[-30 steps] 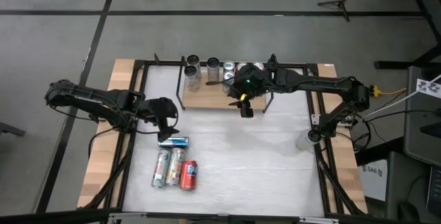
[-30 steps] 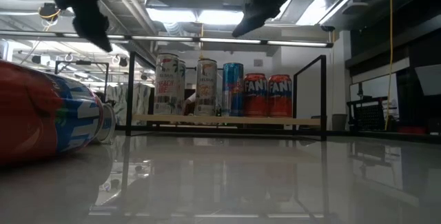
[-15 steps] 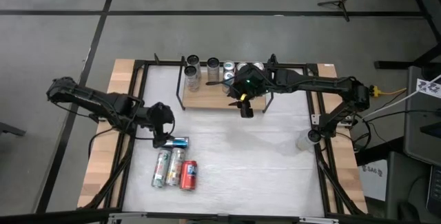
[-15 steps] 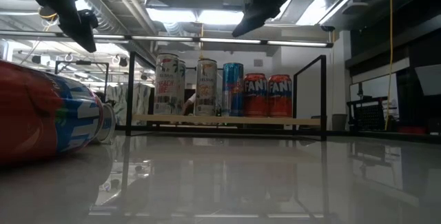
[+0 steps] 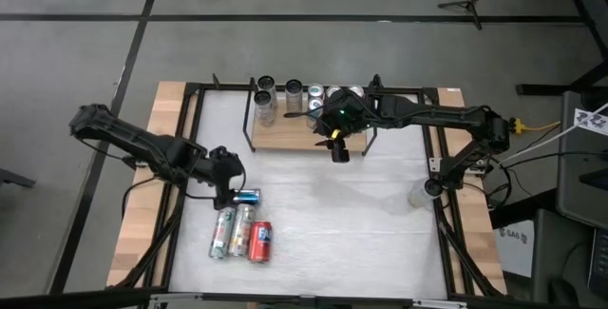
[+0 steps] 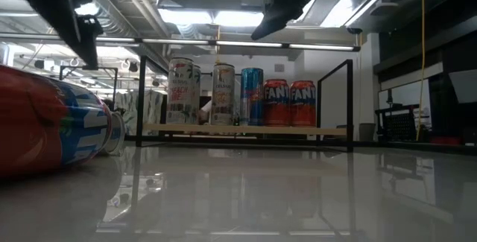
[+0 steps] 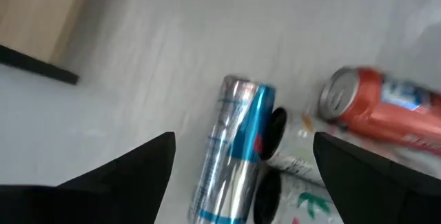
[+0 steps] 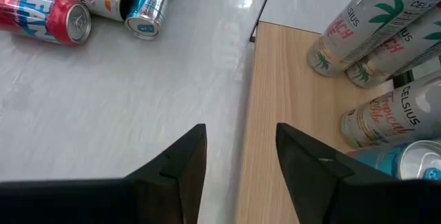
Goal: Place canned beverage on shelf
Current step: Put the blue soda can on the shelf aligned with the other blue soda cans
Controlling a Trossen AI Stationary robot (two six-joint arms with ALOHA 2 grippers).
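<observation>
The slim blue-and-silver metal beverage can (image 5: 246, 196) lies on its side on the glossy white surface (image 5: 361, 223), at about eight o'clock from the table's centre. The left gripper (image 5: 226, 182) hangs directly over it with its dark fingers (image 7: 124, 176) spread wide on either side of the can, gripping nothing. Just below the blue can, at about seven o'clock, three more cylinders lie side by side: two pale white cans with leaf print (image 5: 231, 230) and a red aluminium can with a blue-and-white label (image 5: 260, 241).

Farther right, at about twelve o'clock, stands the shelf (image 5: 294, 136), a small rectangular light-wood board with thin black rod uprights. It carries seven upright cans, some one behind another: three pale printed ones (image 6: 184, 92), two blue ones (image 6: 252, 96) and two orange-red ones (image 6: 290, 103), the round silver tops of the blue and orange-red ones gleaming from above.

The right gripper (image 5: 339, 149) hovers at the shelf's front edge, toward its right end, its fingers (image 8: 172, 165) parted only narrowly and empty, above wood grain and white surface.
</observation>
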